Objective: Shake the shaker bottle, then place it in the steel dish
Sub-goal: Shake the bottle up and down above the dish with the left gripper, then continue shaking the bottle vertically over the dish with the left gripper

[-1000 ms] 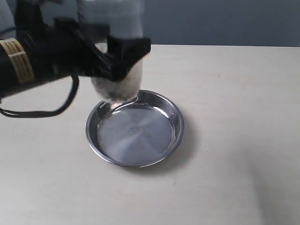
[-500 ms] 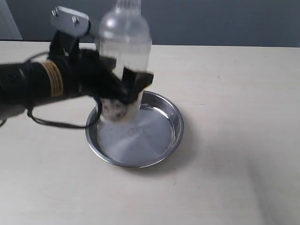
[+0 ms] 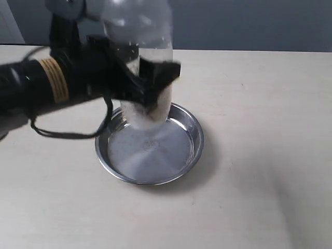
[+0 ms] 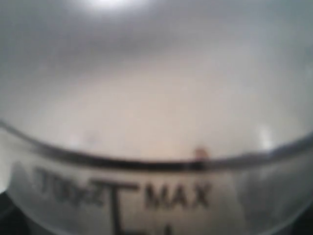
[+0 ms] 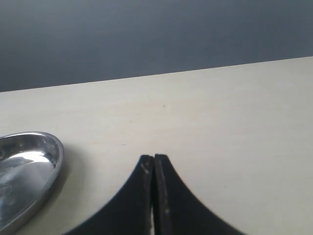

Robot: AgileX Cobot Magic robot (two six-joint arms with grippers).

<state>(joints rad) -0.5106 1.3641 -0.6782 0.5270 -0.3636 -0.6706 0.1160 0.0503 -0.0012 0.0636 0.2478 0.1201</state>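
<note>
The clear shaker bottle [image 3: 145, 62] hangs upright and motion-blurred over the back left of the steel dish [image 3: 184, 155], its base just above the pan and its cap cut off by the frame top. My left gripper [image 3: 148, 83] is shut on the bottle's middle. In the left wrist view the shaker bottle [image 4: 156, 147] fills the frame, showing its frosted shoulder, a dark band and a "MAX" mark; the fingers are hidden. My right gripper [image 5: 154, 157] is shut and empty over bare table, with the steel dish [image 5: 29, 166] off to one side.
The light wooden table [image 3: 259, 129] spreads around the dish, ending at a dark wall behind. A black cable [image 3: 62, 134] from the left arm hangs beside the dish's left rim.
The bottle swung down low at the dish's rim, then rose again and shifted slightly right. The left arm moved with it. The dish has stayed in place.
</note>
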